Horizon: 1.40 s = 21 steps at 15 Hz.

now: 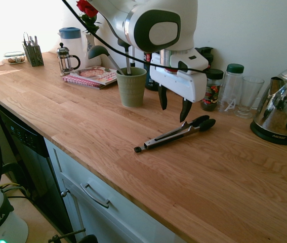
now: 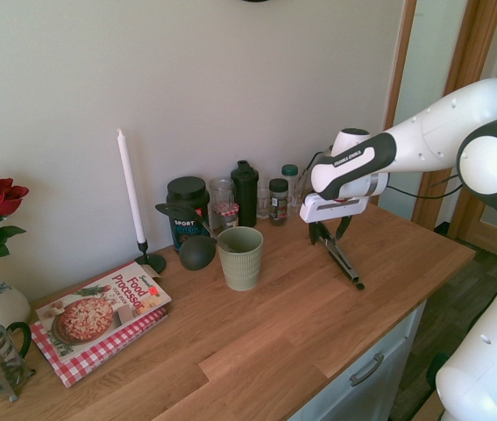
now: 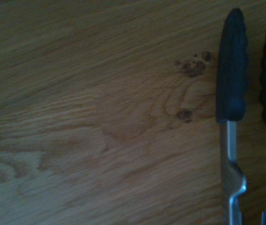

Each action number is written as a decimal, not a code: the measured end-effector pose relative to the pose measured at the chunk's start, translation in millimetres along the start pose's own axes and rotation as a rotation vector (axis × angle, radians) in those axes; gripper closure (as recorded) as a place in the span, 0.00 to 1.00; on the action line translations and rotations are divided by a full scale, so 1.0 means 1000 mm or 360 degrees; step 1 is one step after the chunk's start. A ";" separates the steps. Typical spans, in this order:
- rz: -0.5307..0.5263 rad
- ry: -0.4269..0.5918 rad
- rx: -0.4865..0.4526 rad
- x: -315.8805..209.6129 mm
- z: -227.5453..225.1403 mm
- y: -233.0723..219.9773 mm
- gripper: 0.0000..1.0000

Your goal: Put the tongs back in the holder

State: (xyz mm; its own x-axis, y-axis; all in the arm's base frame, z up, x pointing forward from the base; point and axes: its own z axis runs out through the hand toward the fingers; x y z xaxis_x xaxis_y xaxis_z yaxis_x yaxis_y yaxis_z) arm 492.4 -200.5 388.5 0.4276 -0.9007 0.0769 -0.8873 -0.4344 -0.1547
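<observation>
Your gripper points down just above the tongs, fingers wide open and holding nothing. The tongs lie on the counter, between its front edge and the kettle.
</observation>
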 end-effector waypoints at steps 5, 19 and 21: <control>-0.0038 -0.0001 0.0044 0.020 0.026 -0.017 1.00; -0.0059 -0.0008 0.0022 0.050 0.058 -0.035 1.00; -0.0059 -0.0007 0.0021 0.052 0.058 -0.035 1.00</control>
State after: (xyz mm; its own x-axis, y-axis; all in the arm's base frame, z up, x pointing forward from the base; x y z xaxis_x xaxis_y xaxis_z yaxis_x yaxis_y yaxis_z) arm 555.8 -231.7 340.6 0.4608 -0.8840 0.0786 -0.8685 -0.4674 -0.1650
